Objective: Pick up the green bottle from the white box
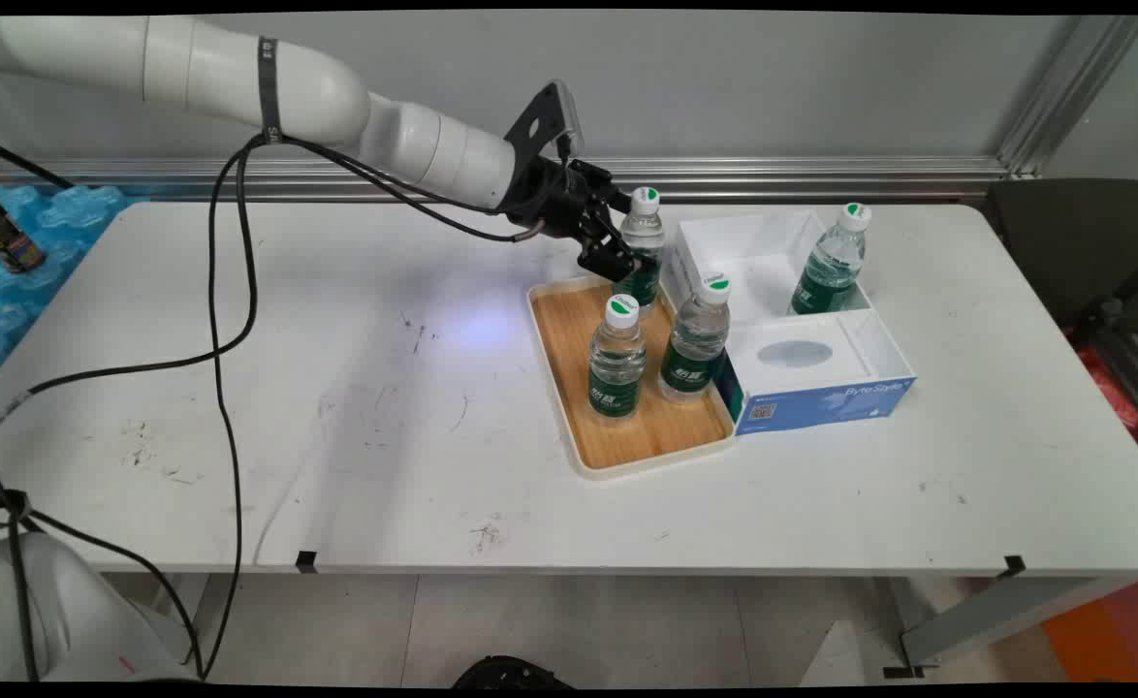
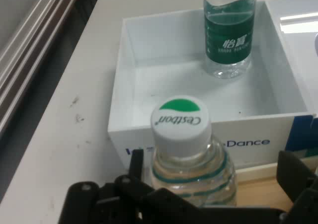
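Observation:
My gripper [image 1: 627, 264] is open around the body of a clear water bottle [image 1: 644, 231] with a green label and white cap, which stands upright at the far end of a wooden tray [image 1: 627, 441]. In the hand view this bottle [image 2: 181, 122] sits between the fingers [image 2: 294, 177]. The left finger lies close against it and the right one stands clearly apart. Two more such bottles [image 1: 616, 361] [image 1: 696, 339] stand on the tray nearer the camera. Another bottle [image 1: 829, 262] [image 2: 228, 35] stands in the open white box [image 1: 739, 233] [image 2: 208, 129] just right of the tray.
A blue-and-white box [image 1: 821, 373] with an oval opening adjoins the white box at its near side. A can [image 1: 2, 233] and blue bubble sheeting [image 1: 55, 218] lie off the table's far left. An aluminium rail [image 1: 821, 176] runs along the back edge.

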`<state>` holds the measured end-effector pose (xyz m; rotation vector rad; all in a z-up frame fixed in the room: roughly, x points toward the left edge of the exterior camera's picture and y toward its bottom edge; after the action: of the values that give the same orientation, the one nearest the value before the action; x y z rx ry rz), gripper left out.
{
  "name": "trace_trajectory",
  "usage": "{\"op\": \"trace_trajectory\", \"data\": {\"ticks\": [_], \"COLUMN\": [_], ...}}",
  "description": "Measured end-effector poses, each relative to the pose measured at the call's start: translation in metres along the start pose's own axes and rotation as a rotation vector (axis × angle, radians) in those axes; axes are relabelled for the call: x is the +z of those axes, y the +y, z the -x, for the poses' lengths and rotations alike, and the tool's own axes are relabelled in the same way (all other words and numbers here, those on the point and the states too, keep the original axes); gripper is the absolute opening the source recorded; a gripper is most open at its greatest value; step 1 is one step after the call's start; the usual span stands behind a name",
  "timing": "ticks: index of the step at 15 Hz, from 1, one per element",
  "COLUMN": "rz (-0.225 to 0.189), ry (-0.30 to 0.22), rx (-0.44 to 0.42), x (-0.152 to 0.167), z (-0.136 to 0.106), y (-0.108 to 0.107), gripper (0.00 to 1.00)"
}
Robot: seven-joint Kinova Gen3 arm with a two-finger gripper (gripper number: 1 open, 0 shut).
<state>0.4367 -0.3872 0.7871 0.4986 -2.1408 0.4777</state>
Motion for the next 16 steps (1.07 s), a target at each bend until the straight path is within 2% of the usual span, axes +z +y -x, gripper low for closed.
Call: {"op": "trace_trajectory", "data": {"ticks": [8,12,16], "rz": [0.002,0.003,-0.012], "ry": [-0.022,-0.058,-0.097], "rx": [-0.033,-0.062,-0.092], "x": [-0.028,-0.049,-0.072], "z": [-0.009,-0.008,-0.013], "y": [0.003,0.006,0.003], "gripper": [1.00,1.00,1.00]}}
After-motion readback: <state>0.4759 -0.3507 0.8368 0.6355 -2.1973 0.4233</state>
